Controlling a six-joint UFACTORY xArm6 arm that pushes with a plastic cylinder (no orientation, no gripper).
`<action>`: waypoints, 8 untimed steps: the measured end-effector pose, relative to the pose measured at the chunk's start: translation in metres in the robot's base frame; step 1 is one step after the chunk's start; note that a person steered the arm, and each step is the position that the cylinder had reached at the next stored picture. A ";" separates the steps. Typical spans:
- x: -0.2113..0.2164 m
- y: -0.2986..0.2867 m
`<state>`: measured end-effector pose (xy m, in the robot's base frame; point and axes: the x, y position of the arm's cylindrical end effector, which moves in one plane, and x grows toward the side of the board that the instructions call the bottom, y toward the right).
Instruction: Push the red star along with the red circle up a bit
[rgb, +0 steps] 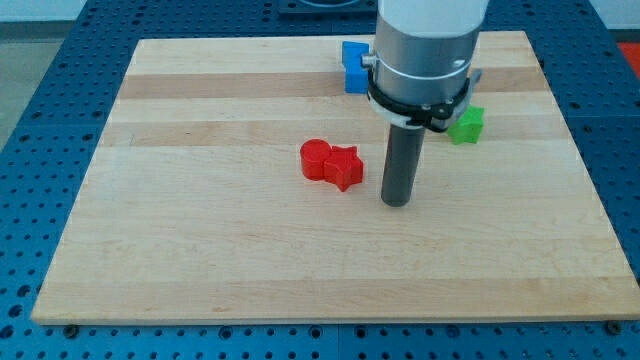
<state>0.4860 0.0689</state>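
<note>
**A:** Camera view status: the small red plastic star block (344, 168) sits near the middle of the pale wooden board (200, 250), touching the red plastic circle block (316, 159) on its left. The pair reads as one lump, circle left, star right and slightly nearer.

**B:** Where's the tip?

**A:** My tip (397, 202) is down on the board just right of the star and a little nearer than it. Small gap, no contact visible.

**B:** Pincer state?

**A:** None fitted. Just a straight dark rod under the grey arm housing (425, 50), so nothing to open or close.

**B:** Progress?

**A:** Judging by this alone, the push toward the far edge looks not yet done. The pair is mid-board with plenty of room beyond it. The tip is beside the pair, not on its near side, so I'd expect it needs to come round to the near side, roughly under the seam between the two, then drive away from the camera. Off-centre contact would likely split them.

**B:** Anything in the way?

**A:** Blue block (354, 66), shape partly hidden by the arm, sits near the far edge, well apart. Green block (466, 124), looks star-like, is far-right of the tip. Neither is in the pair's short path.
</note>
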 end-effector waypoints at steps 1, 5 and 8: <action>-0.011 0.007; -0.035 0.003; 0.000 -0.054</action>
<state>0.4856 0.0152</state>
